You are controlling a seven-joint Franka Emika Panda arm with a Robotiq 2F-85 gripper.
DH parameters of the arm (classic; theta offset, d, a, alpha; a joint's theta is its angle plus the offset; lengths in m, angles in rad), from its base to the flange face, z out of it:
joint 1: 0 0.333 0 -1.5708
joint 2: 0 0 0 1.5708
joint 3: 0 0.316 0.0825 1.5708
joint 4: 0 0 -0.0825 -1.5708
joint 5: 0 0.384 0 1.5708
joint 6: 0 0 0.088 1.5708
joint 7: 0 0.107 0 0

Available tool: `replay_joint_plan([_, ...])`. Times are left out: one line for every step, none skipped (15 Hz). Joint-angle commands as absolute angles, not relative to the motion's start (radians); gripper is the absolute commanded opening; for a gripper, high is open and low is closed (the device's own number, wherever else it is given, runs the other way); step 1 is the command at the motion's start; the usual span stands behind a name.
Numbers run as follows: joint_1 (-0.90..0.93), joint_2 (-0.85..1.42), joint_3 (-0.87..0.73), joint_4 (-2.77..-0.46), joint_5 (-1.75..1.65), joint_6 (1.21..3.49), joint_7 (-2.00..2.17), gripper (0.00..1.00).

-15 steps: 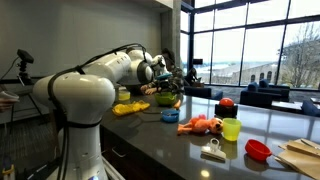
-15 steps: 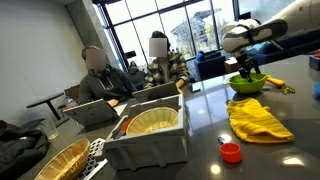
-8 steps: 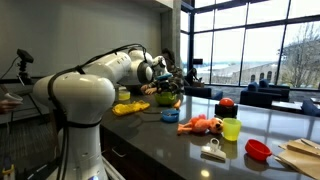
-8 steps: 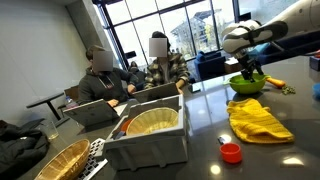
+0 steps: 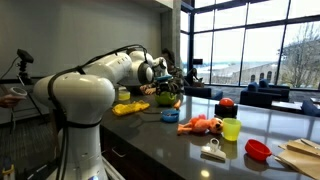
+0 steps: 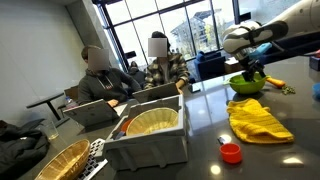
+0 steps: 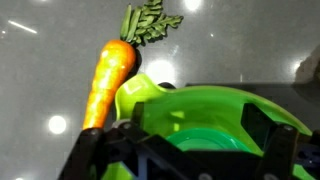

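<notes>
My gripper [image 7: 200, 125] hangs open just over a bright green bowl [image 7: 205, 105], its two black fingers standing wide apart at either side of the bowl's hollow. A darker green disc [image 7: 190, 142] lies inside the bowl. An orange toy carrot [image 7: 108, 80] with green leaves lies on the dark glossy counter, touching the bowl's left rim. Both exterior views show the gripper [image 6: 247, 71] [image 5: 165, 88] pointing down onto the bowl [image 6: 246, 85] [image 5: 166, 99]. I see nothing held.
A yellow cloth [image 6: 258, 118] lies near the bowl. A grey bin [image 6: 150, 138], a wicker basket [image 6: 58, 160] and an orange cap [image 6: 231, 152] are nearer the camera. An orange toy [image 5: 203, 125], a lime cup [image 5: 231, 129] and a red dish [image 5: 258, 150] stand further along. Two people sit at laptops.
</notes>
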State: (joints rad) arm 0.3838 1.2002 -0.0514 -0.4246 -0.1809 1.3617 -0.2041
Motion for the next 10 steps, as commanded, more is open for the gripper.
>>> replay_joint_plan([0.379,1.162,-0.035,-0.458,-0.143,1.351,-0.165,1.00])
replay_joint_plan([0.383,1.161,-0.034,-0.456,-0.141,1.354,-0.170,1.00])
replay_joint_plan([0.377,1.247,-0.035,-0.336,-0.167,1.322,-0.191,1.00])
replay_joint_plan([0.378,1.249,-0.035,-0.331,-0.167,1.320,-0.191,1.00])
replay_joint_plan([0.378,1.254,-0.036,-0.324,-0.166,1.318,-0.191,1.00])
replay_joint_plan([0.383,1.214,-0.045,-0.400,-0.158,1.352,-0.186,1.00])
replay_joint_plan([0.382,1.219,-0.045,-0.394,-0.158,1.350,-0.186,1.00])
replay_joint_plan([0.381,1.222,-0.045,-0.390,-0.158,1.350,-0.186,1.00])
replay_joint_plan([0.383,1.227,-0.037,-0.383,-0.137,1.333,-0.109,1.00])
replay_joint_plan([0.376,1.228,-0.016,-0.379,-0.099,1.324,-0.028,1.00])
